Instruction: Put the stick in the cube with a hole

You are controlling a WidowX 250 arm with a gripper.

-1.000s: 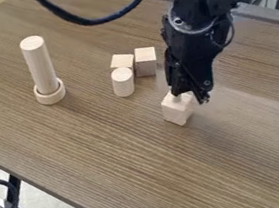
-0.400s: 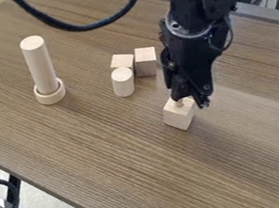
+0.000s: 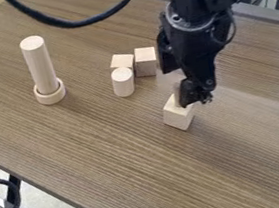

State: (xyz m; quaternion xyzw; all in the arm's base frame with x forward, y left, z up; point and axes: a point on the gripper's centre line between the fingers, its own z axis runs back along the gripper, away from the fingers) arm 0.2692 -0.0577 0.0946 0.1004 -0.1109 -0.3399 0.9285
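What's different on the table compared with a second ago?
The cube below the gripper sits slightly lower in the picture, and the gripper has shifted a little to the picture's right. More of the stick shows, rising from that cube; whether it's released isn't clear. The other two cubes, short cylinder and tall rod stayed put.

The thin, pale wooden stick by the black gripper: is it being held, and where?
I can't tell. The gripper is right by the stick, above the pale wooden cube, but any hold is hidden.
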